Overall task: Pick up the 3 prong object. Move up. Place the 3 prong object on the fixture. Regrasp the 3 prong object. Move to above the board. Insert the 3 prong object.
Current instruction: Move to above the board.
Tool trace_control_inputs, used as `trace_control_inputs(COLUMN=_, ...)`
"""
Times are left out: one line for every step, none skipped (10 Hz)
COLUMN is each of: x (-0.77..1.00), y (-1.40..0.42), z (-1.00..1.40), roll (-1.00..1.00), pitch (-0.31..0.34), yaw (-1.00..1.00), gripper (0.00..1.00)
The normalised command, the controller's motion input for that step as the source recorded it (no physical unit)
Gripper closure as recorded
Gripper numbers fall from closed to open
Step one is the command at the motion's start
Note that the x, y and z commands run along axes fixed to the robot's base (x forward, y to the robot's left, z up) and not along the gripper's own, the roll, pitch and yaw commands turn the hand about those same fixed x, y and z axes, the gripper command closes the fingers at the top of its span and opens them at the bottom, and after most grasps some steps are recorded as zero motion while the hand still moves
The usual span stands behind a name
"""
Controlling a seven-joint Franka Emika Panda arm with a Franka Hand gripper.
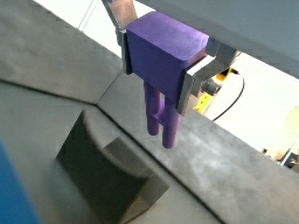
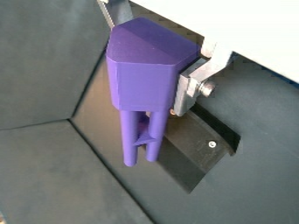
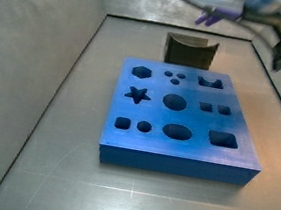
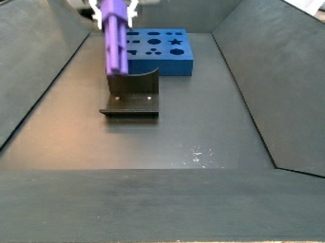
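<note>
My gripper point(image 1: 158, 74) is shut on the 3 prong object point(image 1: 163, 52), a light-purple block held tilted by its body with the prongs point(image 1: 163, 122) slanting down. It shows the same way in a wrist view point(image 2: 142, 83), with one silver finger point(image 2: 187, 92) against its side. In a side view the 3 prong object point(image 4: 114, 38) hangs over the dark fixture point(image 4: 131, 95), prong tips close to its upright part; I cannot tell if they touch. The blue board point(image 4: 162, 49) lies just beyond the fixture. In a side view the gripper point(image 3: 225, 5) is blurred above the fixture point(image 3: 189, 51).
Grey sloping walls enclose the floor on all sides point(image 4: 38, 85). The board point(image 3: 182, 119) with its shaped holes fills the middle of the floor. The fixture's base plate point(image 2: 198, 153) lies under the prongs. A yellow object point(image 1: 211, 92) shows beyond the wall.
</note>
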Motion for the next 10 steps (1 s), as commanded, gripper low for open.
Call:
trace_control_inputs(x=0.19, y=-0.12, z=1.0, roll=-0.03, pitch=0.112, yaw=0.14, gripper=1.0)
trace_control_inputs(x=0.18, y=-0.11, z=1.0, roll=-0.03, pitch=0.092, yaw=0.14, gripper=1.0)
trace_control_inputs(x=0.17, y=-0.11, z=1.0, roll=-0.03, pitch=0.078, yaw=0.13, gripper=1.0)
trace_control_inputs(x=0.16, y=-0.1, z=1.0, roll=-0.03, pitch=0.063, yaw=0.13, gripper=1.0)
trace_control_inputs(x=0.15, y=-0.09, z=1.0, roll=-0.03, pitch=0.047, yaw=0.11, gripper=1.0)
trace_control_inputs(x=0.14, y=-0.09, z=1.0, roll=-0.02, pitch=0.036, yaw=0.1, gripper=1.0)
trace_control_inputs(x=0.13, y=-0.08, z=1.0, roll=-0.02, pitch=0.032, yaw=0.09, gripper=1.0)
trace_control_inputs(x=0.12, y=-0.08, z=1.0, roll=0.0, pitch=0.027, yaw=0.06, gripper=1.0)
trace_control_inputs(x=0.11, y=-0.07, z=1.0, roll=0.01, pitch=0.04, yaw=0.05, gripper=1.0)
trace_control_inputs(x=0.11, y=-0.07, z=1.0, roll=0.01, pitch=0.05, yaw=0.04, gripper=1.0)
